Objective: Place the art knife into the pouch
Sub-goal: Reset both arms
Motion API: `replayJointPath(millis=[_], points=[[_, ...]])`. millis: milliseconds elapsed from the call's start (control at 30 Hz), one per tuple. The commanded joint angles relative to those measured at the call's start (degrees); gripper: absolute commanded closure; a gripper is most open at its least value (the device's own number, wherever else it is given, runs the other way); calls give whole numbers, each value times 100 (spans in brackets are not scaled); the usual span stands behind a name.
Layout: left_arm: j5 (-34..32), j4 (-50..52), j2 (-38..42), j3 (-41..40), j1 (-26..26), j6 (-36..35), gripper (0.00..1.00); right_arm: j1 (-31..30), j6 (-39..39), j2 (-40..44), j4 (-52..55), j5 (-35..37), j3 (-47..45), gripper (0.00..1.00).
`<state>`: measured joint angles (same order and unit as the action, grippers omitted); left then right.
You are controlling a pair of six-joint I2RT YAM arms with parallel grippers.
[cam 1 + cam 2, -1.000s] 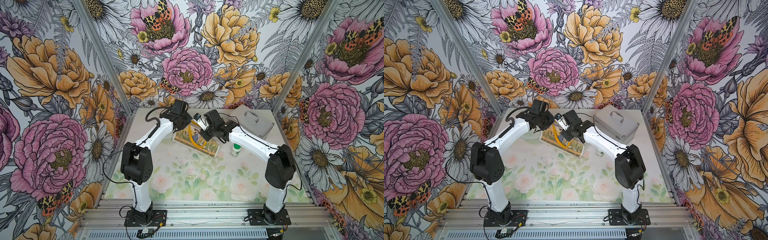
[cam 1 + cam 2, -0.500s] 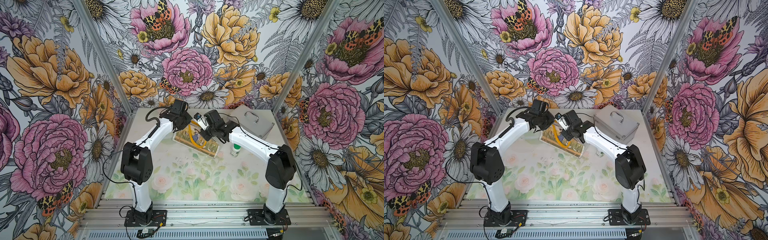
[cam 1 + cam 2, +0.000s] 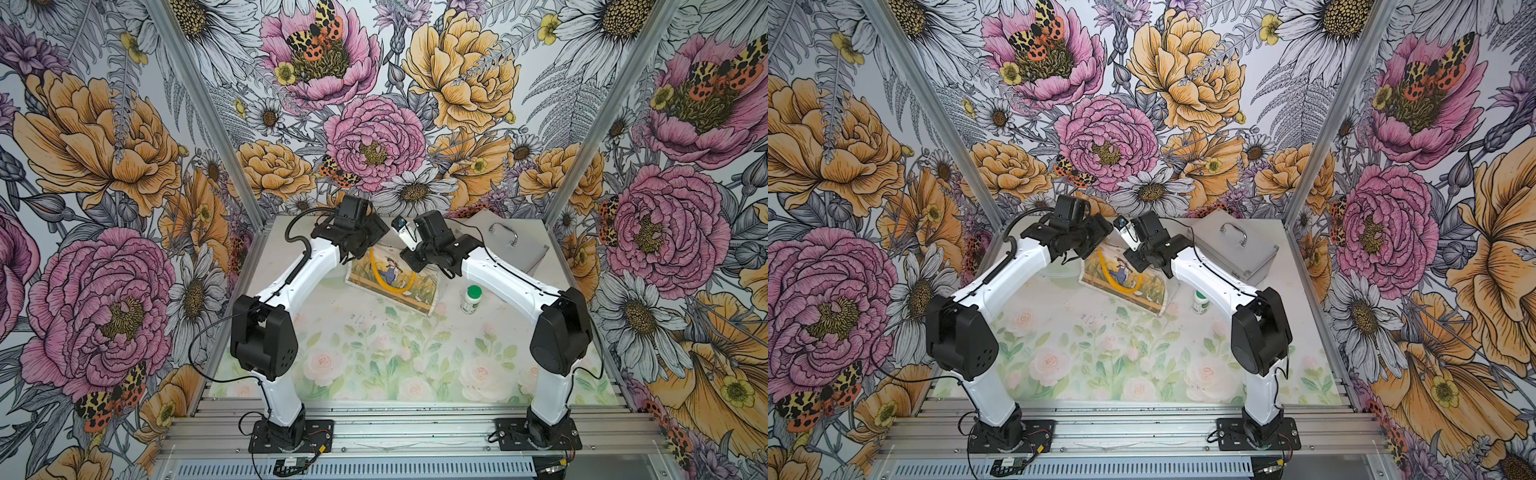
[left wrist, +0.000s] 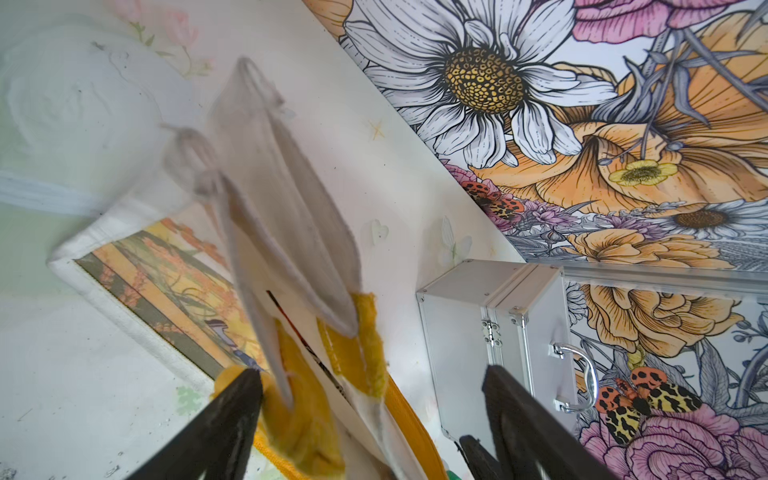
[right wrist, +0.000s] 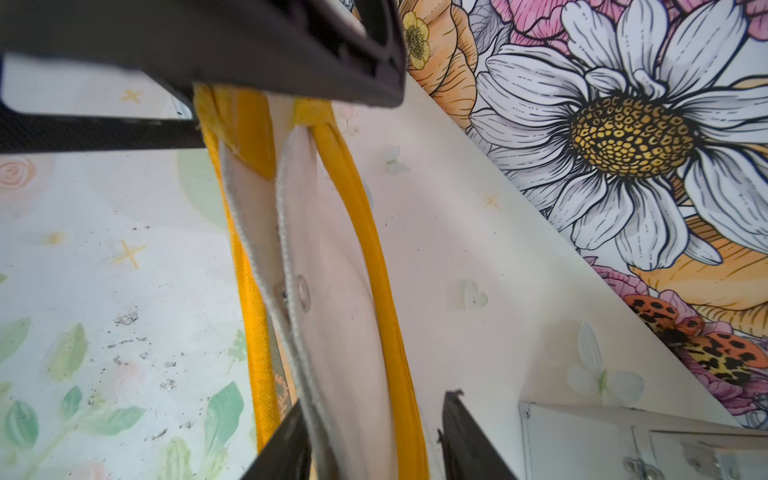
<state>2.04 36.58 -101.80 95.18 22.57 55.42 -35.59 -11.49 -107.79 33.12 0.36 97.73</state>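
Where pouch (image 3: 395,282) rests on rose-print mat (image 3: 374,353) between floral walls (image 3: 374,137), left fingers (image 4: 228,424) wide, right fingers (image 5: 286,453) half-spread.

Glossy picture pouch (image 3: 395,279) — yellow loop handles (image 3: 375,270), white inside — mouth parted, far-centre on table (image 3: 374,353)

In both top views the far end of the pouch (image 3: 392,282) is hidden beneath the two wrists. In the left wrist view its rim is smeared with blur, and a thin dark line inside may be the art knife (image 4: 299,332), too slight to be sure. The left gripper (image 4: 372,374) and right gripper (image 5: 376,401) are cut off by the pictures' edges, as is the silver case (image 5: 644,440).
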Motion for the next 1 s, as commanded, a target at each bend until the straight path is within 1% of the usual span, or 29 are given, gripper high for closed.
replayJointPath(millis=[0,133,200,233,300,400,467,567,633,667,700,767,800,867,900,967], points=[[65,-150,291,-90,-118,-145,12,47,32,342,-162,-244,123,43],[68,-146,476,-230,-260,-210,9,85,74,545,-171,-256,98,38],[60,-149,599,-334,-339,-303,5,137,153,686,-173,-314,82,34],[52,-151,689,-411,-402,-369,2,193,227,772,-175,-354,58,31],[72,-150,862,-538,-535,-577,1,310,397,937,-170,-384,-1,24],[160,-144,1173,-668,-741,-1231,1,587,771,1251,-188,-317,-120,18],[-16,-144,1461,-764,-793,-1913,1,806,1035,1513,-201,-206,-261,15],[-390,-151,1927,-1069,-894,-2707,1,1041,1260,1859,-219,366,-576,14],[-488,-164,2259,-1373,-1075,-3118,1,1161,1471,2083,-210,1096,-910,14],[-652,-179,2411,-1533,-1119,-3270,1,1223,1594,2182,-219,1468,-1101,14],[-951,-247,2603,-1774,-1161,-3490,1,1286,1744,2298,-222,1855,-1342,14],[-1626,-603,2998,-2363,-1217,-3873,1,1405,2033,2531,-235,2483,-1829,14],[-1768,-880,3205,-2726,-1280,-4084,1,1475,2233,2670,-258,2765,-2099,14],[-1935,-1479,3545,-3410,-1452,-4424,1,1640,2738,2958,-278,3266,-2625,13],[-1915,-1756,3729,-3761,-1557,-4539,1,1778,3078,3120,-280,3523,-2902,10],[-1883,-2226,4019,-4342,-1752,-4586,1,2116,3538,3472,-328,3531,-3357,9]])
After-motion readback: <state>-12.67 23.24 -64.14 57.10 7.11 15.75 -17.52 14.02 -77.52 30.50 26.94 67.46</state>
